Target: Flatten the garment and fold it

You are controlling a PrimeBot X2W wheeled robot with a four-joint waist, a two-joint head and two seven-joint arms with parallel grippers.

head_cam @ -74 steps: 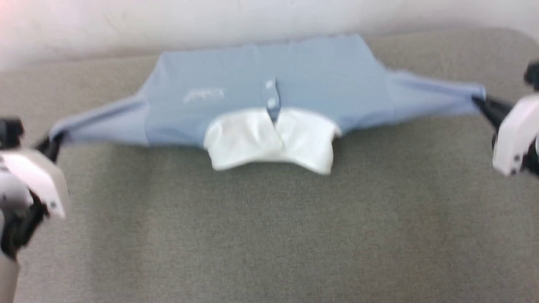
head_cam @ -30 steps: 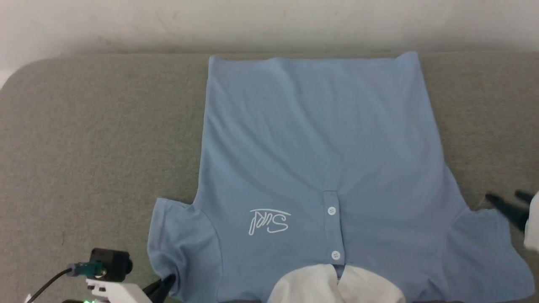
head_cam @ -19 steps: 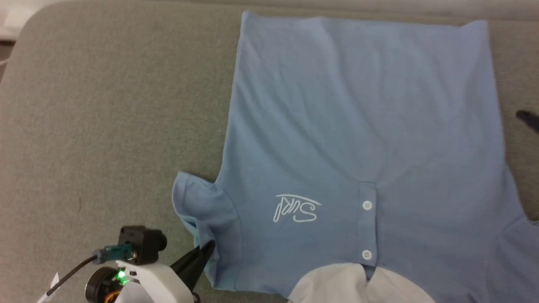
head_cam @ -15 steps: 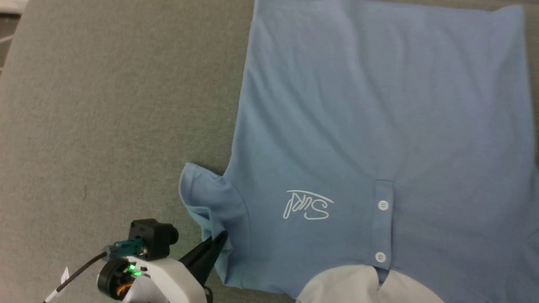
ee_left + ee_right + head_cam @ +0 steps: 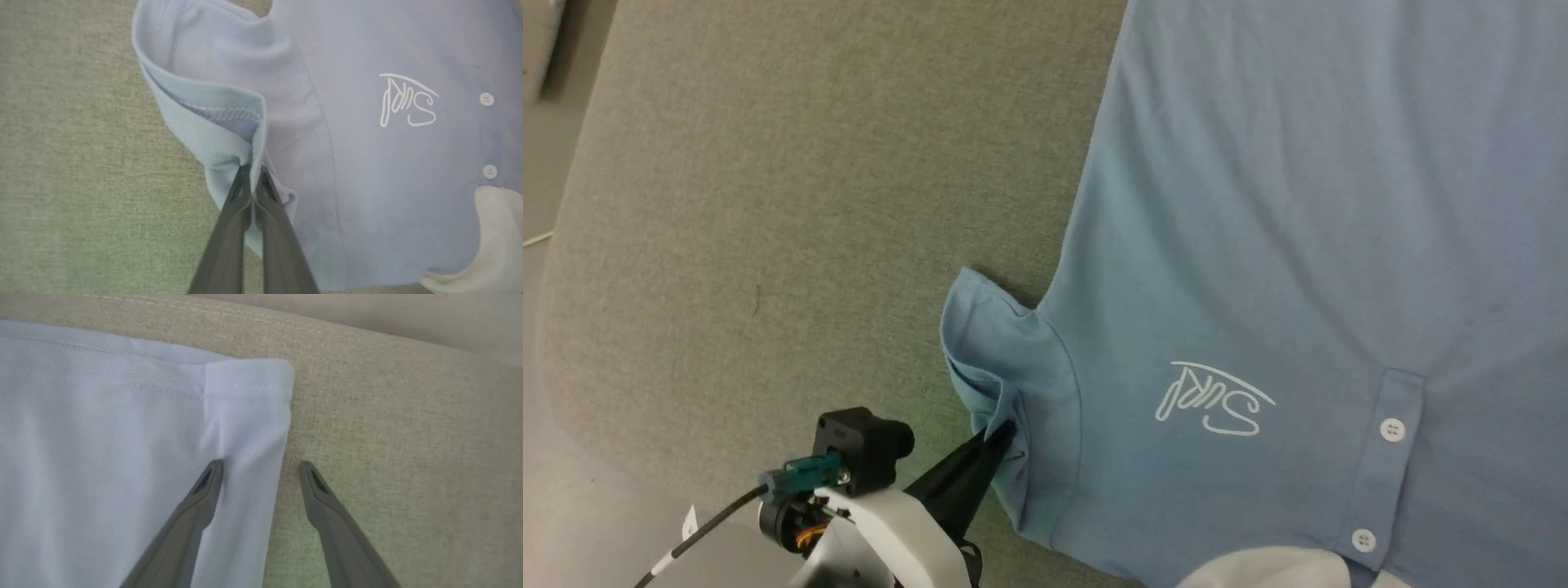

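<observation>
1. The light blue polo shirt (image 5: 1258,204) lies flat on the grey cushion (image 5: 768,204).
2. The left gripper (image 5: 253,179) pinches the sleeve (image 5: 212,122) edge.
3. The right gripper (image 5: 261,469) is spread wide, one finger on each side of the shirt's side edge.

The shirt (image 5: 1298,204) runs off the head view's far, right and near edges, its collar (image 5: 1258,572) is cut to a sliver at the near edge, the left gripper (image 5: 1005,429) hides the sleeve fold it pinches, and whether the right gripper (image 5: 261,464) touches cloth is unclear.
</observation>
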